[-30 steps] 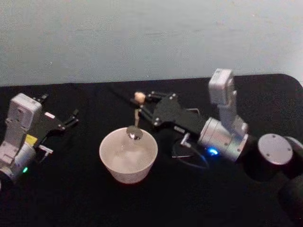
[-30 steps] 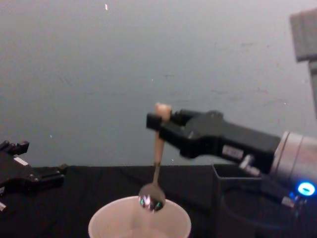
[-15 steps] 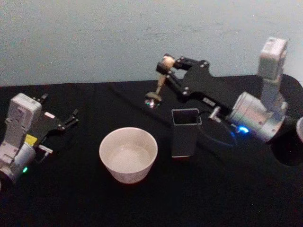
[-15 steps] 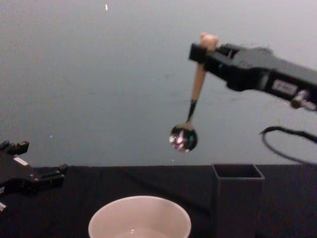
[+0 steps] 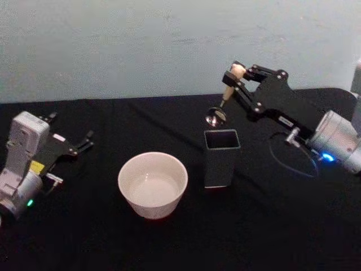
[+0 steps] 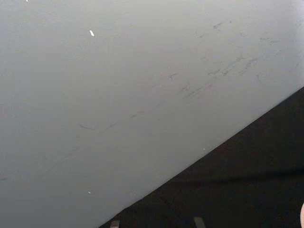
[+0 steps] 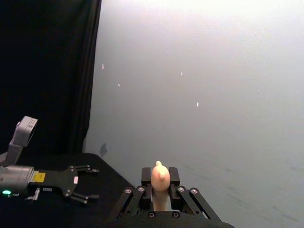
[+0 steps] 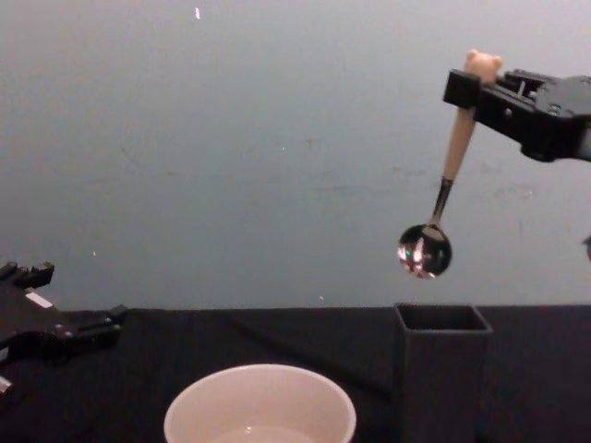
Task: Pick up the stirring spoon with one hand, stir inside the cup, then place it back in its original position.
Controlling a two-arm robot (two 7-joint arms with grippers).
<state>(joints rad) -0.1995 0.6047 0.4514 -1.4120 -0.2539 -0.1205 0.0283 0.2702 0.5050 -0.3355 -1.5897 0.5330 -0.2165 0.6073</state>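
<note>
Spoon [image 8: 452, 152], beige handle, round shiny bowl, clamped in right gripper [image 8: 469, 92]; left gripper [image 5: 84, 142] apart.

Obstacles on the black table [image 5: 169, 243]: the cup [image 5: 153, 183] left of centre; the dark grey square holder [image 5: 220, 161] near its right side, a strip of bare cloth between them; the left gripper [image 5: 72, 127], fingers spread, at the far left, well apart from the cup. Overhead: the right gripper [image 5: 233, 76] clamped on the stirring spoon [image 8: 450, 157], whose bowl hangs above the holder's open mouth with an air gap between. Open passage: air over the cup, and table in front of cup and holder.
</note>
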